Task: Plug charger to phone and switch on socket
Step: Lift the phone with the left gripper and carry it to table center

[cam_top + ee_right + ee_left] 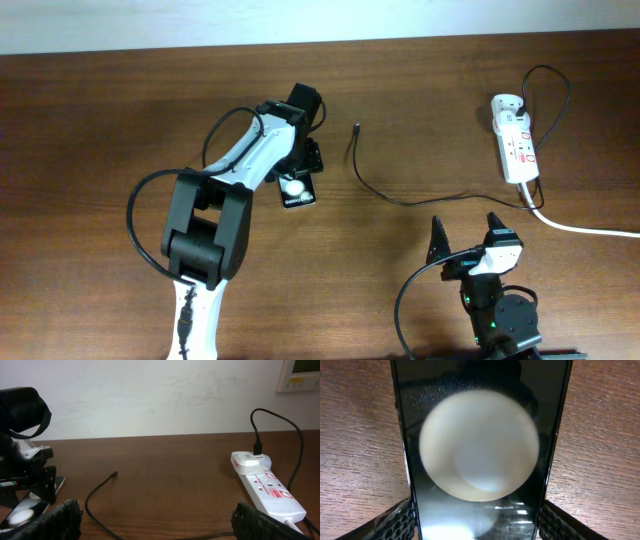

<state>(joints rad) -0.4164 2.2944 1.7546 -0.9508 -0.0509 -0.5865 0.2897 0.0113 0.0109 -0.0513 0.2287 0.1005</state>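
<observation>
1. Left claw (300, 165) is pinching the phone (296, 192). In the left wrist view, its two bumpy pads (395, 521) press on the phone's long sides, one pad on each side.
2. The phone lies flat on the brown table (100, 100), a bit left of the middle. It is black and shiny, with a big white round blob (480, 450) on top.
3. The right claw (466, 232) is spread wide open near the front of the table. Nothing is between its fingers, and it touches none of the things.
4. The charger (400, 200) is a thin black cable lying on the table. Its small plug tip (357, 127) lies near the phone, on the phone's right side, and is not touching it.
5. From the tip, the cable runs to the right, loops up, and goes into the white adapter (505, 103).
6. The adapter sits in the far end of the socket (520, 155). The socket is a long white strip with red marks, on the right side of the table, well apart from the phone.
7. A thick white cord (590, 228) comes out of the socket's near end and runs off to the right.
8. The red switches are too small to tell if they are on or off.
</observation>
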